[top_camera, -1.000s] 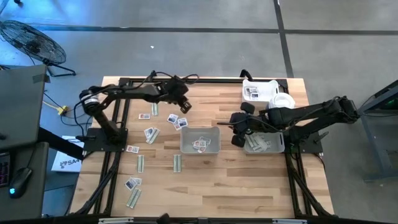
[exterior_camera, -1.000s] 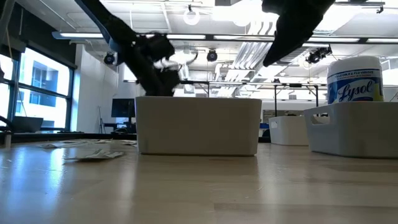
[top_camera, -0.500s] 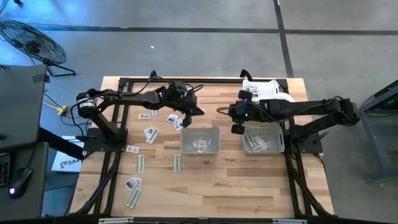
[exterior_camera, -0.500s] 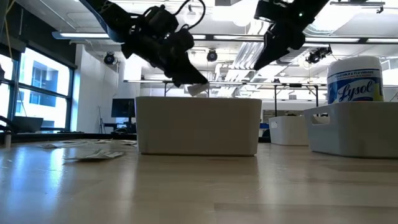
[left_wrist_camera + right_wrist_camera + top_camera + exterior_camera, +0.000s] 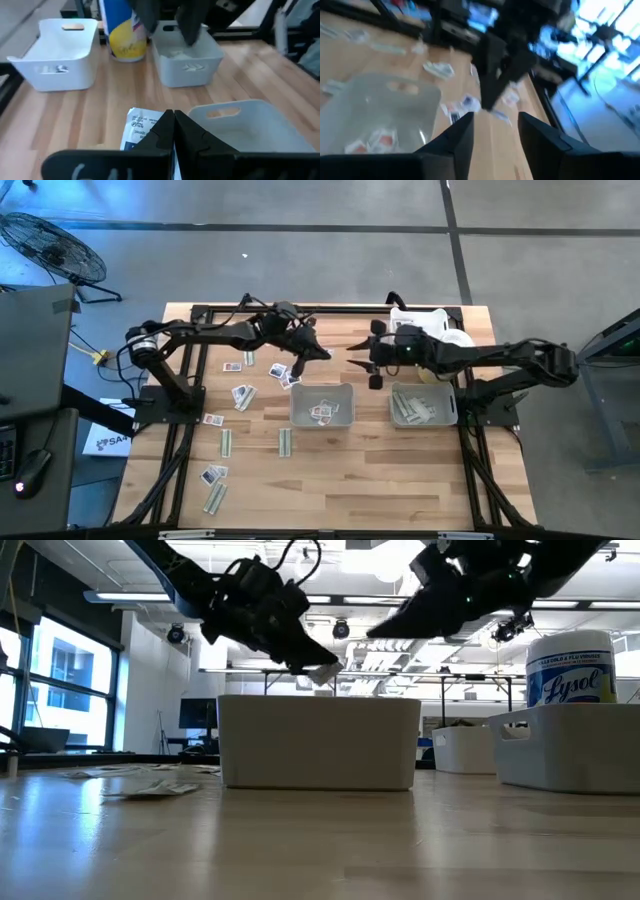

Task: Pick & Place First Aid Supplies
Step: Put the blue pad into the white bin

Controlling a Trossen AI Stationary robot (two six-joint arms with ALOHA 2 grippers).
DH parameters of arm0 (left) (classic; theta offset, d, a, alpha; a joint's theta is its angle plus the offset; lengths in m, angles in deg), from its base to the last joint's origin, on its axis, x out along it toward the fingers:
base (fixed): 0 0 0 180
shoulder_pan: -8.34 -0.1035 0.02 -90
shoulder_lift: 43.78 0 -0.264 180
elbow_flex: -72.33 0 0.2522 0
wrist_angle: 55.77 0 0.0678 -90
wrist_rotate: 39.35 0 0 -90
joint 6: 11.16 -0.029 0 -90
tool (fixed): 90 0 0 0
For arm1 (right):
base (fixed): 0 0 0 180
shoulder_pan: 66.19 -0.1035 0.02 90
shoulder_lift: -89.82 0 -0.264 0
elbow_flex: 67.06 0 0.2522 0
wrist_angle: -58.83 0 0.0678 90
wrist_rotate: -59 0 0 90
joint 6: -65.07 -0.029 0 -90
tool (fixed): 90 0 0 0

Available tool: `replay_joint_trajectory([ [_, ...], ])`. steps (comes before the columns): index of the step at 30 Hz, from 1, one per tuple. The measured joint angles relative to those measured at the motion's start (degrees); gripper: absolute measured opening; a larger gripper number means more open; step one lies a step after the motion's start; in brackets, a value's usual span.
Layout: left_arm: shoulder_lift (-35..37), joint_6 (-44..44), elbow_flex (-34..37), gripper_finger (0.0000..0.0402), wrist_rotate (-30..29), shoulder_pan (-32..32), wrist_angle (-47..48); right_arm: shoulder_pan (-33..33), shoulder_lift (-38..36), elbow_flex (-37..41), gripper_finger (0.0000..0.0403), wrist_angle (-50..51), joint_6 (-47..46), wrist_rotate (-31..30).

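Note:
My left gripper [image 5: 318,353] hangs over the table's far middle, just beyond the middle grey tray [image 5: 346,392], shut on a white printed packet [image 5: 141,127]. My right gripper [image 5: 356,352] stands open, level, facing it from the right with nothing between its fingers [image 5: 495,120]. In the low view the packet [image 5: 322,673] hangs above the tray's rim [image 5: 318,700]. Several more packets and pale strips [image 5: 243,395] lie flat on the table's left half, and some lie inside the middle tray [image 5: 320,412]. My left gripper pinches the packet's one edge [image 5: 161,129] between its two fingertips, so most of the packet sticks out to one side of them. The fingers come nearly level from the table's left. The packet is lifted clear of the table and the tray.
A second grey tray [image 5: 452,412] with strips stands at the right. A white tray [image 5: 432,314] and a white-lidded bottle [image 5: 570,670] are at the far right. Bare wood spreads along the near edge [image 5: 350,490].
My left gripper has risen from the packets on the left and gone right toward the middle tray, tipping up to near level, with the packet lifted clear. My right gripper has swung from above the right tray toward the far edge and left, tipping level toward the left gripper.

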Motion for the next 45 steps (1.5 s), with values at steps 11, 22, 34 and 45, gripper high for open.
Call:
replay_joint_trajectory([
  [11, -3.0, 9.5, 0.0, 0.0001, 9.8, 3.1, -11.7, -3.6, 5.0, 0.3, 0.0204, -5.7, 4.5, 3.8],
  [22, -3.0, 11.6, -0.1, 0.0001, 5.7, 8.8, -15.0, -9.1, 6.8, 0.3, 0.0115, -8.7, 4.7, 1.5],
  [34, -2.0, 13.0, 0.0, 0.0021, 5.7, 9.3, -14.1, -10.1, 6.8, 0.3, 0.0004, -4.1, -4.4, -0.6],
  [45, 11.7, 5.1, -0.2, 0.0148, -20.0, 6.6, 7.8, -8.7, 6.0, -20.3, 0.0002, 43.5, -10.0, -38.1],
])
